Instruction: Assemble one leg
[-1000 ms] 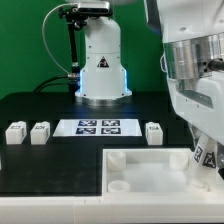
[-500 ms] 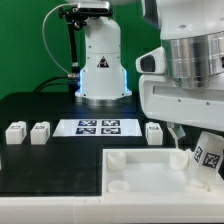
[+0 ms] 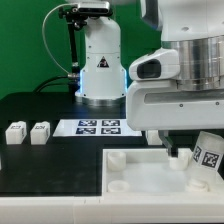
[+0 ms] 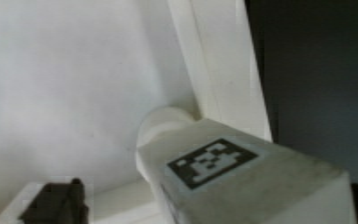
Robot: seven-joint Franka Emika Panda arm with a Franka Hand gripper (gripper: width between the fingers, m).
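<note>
My gripper is open around one leg, a chunky white block with a black-and-white tag, tilted at the near right corner of the large white panel. In the wrist view the leg fills the lower part, tag facing the camera, beside the panel's raised edge. One dark fingertip shows next to it; the other is hidden behind the leg. Two more legs stand on the black table at the exterior view's left.
The marker board lies flat behind the panel, in front of the robot base. The panel has a corner socket and a round hole on its near left side. My arm's body hides the table behind it on the right.
The arm's body has swung toward the exterior view's left and now hides the top of the leg that stood beside the marker board. The tilted leg has stayed at the panel corner.
</note>
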